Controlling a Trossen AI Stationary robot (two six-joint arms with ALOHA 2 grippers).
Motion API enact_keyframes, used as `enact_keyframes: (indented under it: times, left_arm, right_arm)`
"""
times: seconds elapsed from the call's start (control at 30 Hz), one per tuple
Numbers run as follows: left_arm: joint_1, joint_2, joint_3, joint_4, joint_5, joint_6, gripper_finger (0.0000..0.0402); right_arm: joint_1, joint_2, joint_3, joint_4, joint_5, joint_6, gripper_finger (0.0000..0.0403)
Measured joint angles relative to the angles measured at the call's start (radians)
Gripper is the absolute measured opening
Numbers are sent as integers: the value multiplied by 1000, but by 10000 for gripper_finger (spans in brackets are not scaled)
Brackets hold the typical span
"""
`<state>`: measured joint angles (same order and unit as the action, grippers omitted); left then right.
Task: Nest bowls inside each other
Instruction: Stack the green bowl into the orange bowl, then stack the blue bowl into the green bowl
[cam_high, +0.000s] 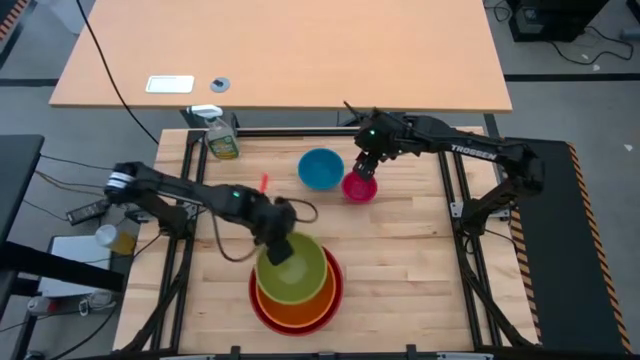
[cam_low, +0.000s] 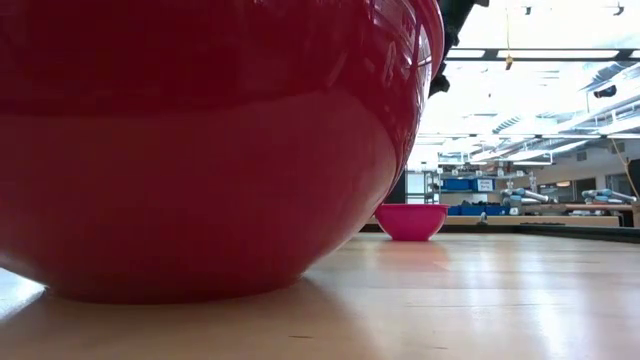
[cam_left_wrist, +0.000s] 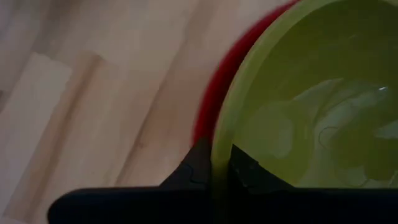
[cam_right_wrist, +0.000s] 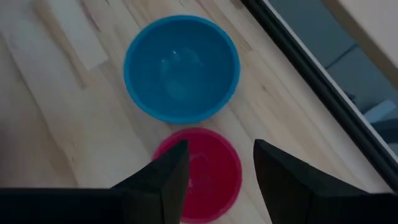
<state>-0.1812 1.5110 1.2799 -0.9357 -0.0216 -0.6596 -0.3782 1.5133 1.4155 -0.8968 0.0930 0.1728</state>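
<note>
Yellow-green bowl pinched by left end effector (cam_high: 277, 247); pink bowl lined up under right.

Left end effector is clamped together on the rim of the yellow-green bowl (cam_high: 293, 269), seated in the orange bowl (cam_high: 295, 309) and red bowl (cam_high: 256, 302). Right end effector (cam_right_wrist: 216, 169) is held apart just above the pink bowl (cam_right_wrist: 200, 177), blue bowl (cam_right_wrist: 181, 68) just beyond on the surface (cam_high: 410, 260). Release is judged next, then a smaller bowl grasped.

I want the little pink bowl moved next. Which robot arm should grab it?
Probably the right: its open right gripper hovers over the pink bowl. The left gripper is shut on the yellow-green bowl.
</note>
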Motion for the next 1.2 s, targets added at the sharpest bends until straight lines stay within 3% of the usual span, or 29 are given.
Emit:
enact_keyframes:
  times: [0.17,0.4,0.73,0.83,0.97,1.2]
  left_arm:
    - [-51,127,102,-32,-2,11,24]
    - [-102,201,155,-35,-2,20,50]
    - [-105,184,156,-46,3,-93,223]
    - [-88,175,156,-47,-2,-117,256]
    - [-77,157,157,-58,-30,-107,266]
    - [-111,115,155,-121,-235,-20,243]
  right_arm:
    - [-1,6,0,52,-44,-41,185]
    - [3,5,0,74,-93,-102,185]
    - [3,5,0,93,-121,-183,185]
    - [3,5,0,101,-130,-184,185]
    - [-1,28,-3,119,-139,-183,185]
    - [-10,120,-43,193,-163,-165,185]
